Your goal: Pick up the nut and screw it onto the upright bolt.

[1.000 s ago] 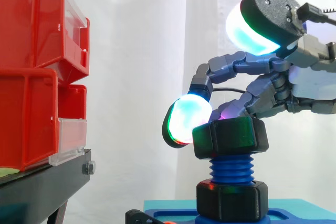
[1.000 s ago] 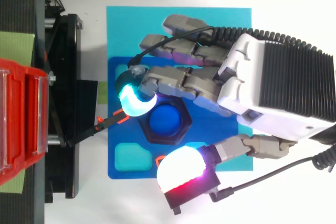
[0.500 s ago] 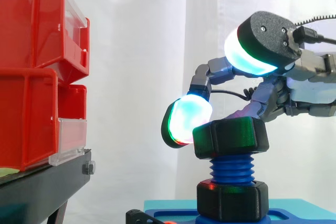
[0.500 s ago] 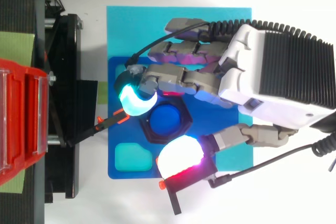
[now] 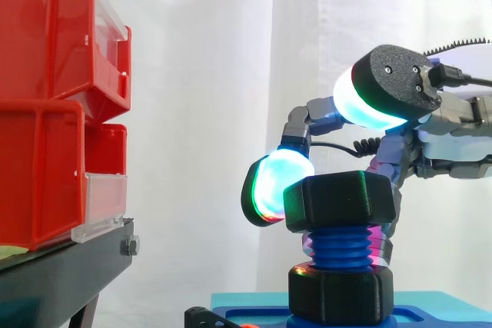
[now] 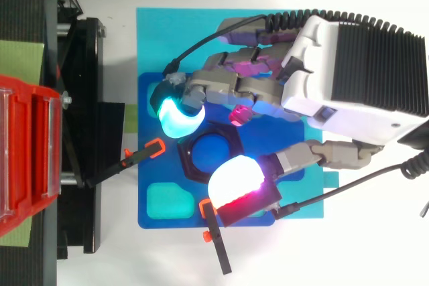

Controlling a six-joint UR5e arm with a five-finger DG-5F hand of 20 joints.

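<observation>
Nut point(image 5: 340, 201) sits on the threads at the top of the upright bolt point(image 5: 338, 247). Hand point(image 6: 348, 85) is curled round the nut, one pad at its stand-facing side, the other raised above it.

bins point(image 5: 46, 113): stacked two high on the stand point(image 5: 61, 266), at the left of the side view.
stand: left of the mat point(image 6: 201, 31), well apart from the bolt point(image 5: 342, 247).
mat: right of the stand, under the board point(image 6: 146, 216).
board: on the mat, toward the lower edge of the top view.
bolt: upright on the board.
second nut point(image 5: 340, 293): around the bolt's foot, on the board.
nut point(image 5: 340, 201): around the bolt's top, above the second nut, thread showing between them.
hand point(image 6: 355, 65): in from the right, above the board; fingers curled round the nut, one pad point(image 5: 277, 186) against its stand-facing side.
curtain point(image 5: 215, 74): behind everything in the side view.
</observation>
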